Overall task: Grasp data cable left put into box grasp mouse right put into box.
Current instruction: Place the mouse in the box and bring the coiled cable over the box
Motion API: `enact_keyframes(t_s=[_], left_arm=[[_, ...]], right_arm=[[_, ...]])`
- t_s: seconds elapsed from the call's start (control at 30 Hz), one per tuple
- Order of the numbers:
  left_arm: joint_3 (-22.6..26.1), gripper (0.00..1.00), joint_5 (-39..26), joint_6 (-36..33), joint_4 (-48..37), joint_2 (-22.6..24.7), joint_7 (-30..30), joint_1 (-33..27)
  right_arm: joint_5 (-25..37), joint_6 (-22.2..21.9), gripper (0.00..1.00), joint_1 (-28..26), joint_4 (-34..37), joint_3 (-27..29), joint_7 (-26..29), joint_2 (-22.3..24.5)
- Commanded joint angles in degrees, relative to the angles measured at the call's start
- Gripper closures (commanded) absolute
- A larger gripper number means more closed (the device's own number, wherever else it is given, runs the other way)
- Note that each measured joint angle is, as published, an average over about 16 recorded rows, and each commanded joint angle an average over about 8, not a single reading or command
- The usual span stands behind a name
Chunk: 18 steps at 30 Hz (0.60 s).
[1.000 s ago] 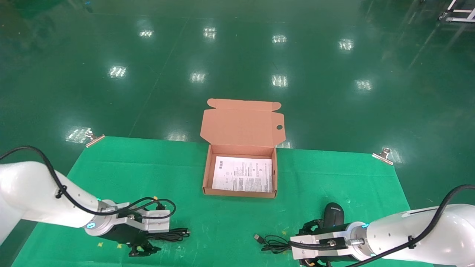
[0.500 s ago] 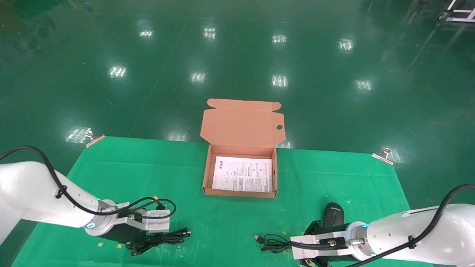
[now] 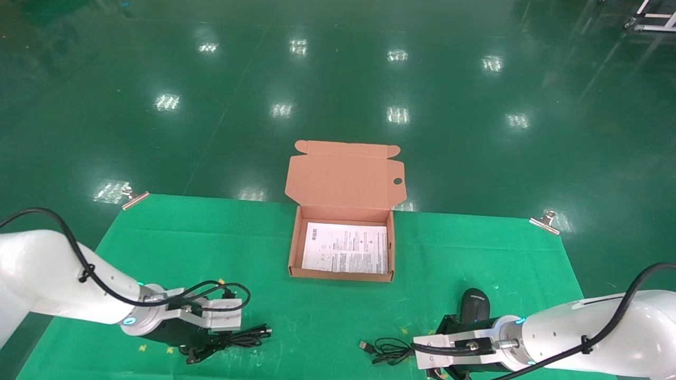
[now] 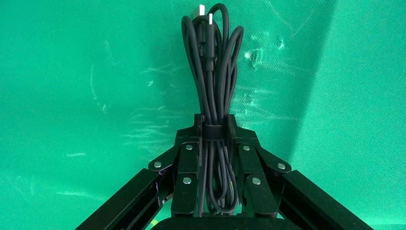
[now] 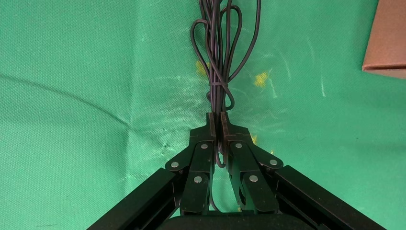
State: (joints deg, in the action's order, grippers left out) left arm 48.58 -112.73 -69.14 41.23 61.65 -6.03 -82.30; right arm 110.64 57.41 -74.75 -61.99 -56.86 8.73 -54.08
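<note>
The data cable (image 3: 240,336) (image 4: 213,62), a tied black bundle, lies on the green mat at the near left. My left gripper (image 3: 211,347) (image 4: 214,125) is shut on it at its tie band, and the plug ends point away from the fingers. The black mouse (image 3: 474,303) sits on the mat at the near right, partly behind my right wrist. Its thin cord (image 3: 388,351) (image 5: 220,43) lies bunched to the mouse's left. My right gripper (image 3: 422,352) (image 5: 216,123) is shut on that cord, not on the mouse body. The salmon-orange box (image 3: 296,253) stands open at the middle.
The box lid (image 3: 346,179) stands up at the far side, and a white printed sheet (image 3: 346,247) covers the floor. A box corner (image 5: 388,38) shows in the right wrist view. Metal clips (image 3: 134,196) (image 3: 544,220) hold the mat's far corners.
Both grippers were open a second ago and have shut, the left on the data cable, the right on the mouse cord. The cord's plug end has shifted slightly.
</note>
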Motion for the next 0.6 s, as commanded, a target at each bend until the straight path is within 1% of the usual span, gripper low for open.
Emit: enact_keyframes(t_s=[0.03, 0.1, 0.2, 0.37, 0.47, 0.6], left_arm=[[-0.05, 1.0, 0.11, -0.11, -0.21, -0.05, 0.18, -0.13], [-0.63, 1.0, 0.95, -1.19, 2.36, -2.28, 0.96, -0.58], [-1.75, 1.0, 2.08, -2.62, 8.44, -6.57, 1.69, -1.29], [-3.97, 1.0, 2.25, -2.01, 20.18, -12.21, 0.0, -2.59], [-5.38, 1.0, 1.59, -0.17, 25.88, -13.84, -1.57, -3.77], [-7.1, 1.0, 0.76, 2.43, 30.81, -14.18, -3.23, -5.81]], right_arm=[[0.06, 0.04, 1.0, 0.08, 0.24, -0.14, -0.23, -0.22], [-0.38, 0.04, 1.0, -0.41, -0.4, 0.6, 1.11, 0.82], [-1.04, -0.19, 1.0, -1.62, -2.59, 2.4, 4.4, 3.4], [-0.66, -1.96, 1.0, -4.95, -8.5, 6.05, 10.16, 7.83], [0.2, -3.66, 1.0, -7.75, -11.37, 8.15, 12.33, 8.98], [0.9, -6.24, 1.0, -11.86, -13.09, 10.57, 13.45, 8.3]])
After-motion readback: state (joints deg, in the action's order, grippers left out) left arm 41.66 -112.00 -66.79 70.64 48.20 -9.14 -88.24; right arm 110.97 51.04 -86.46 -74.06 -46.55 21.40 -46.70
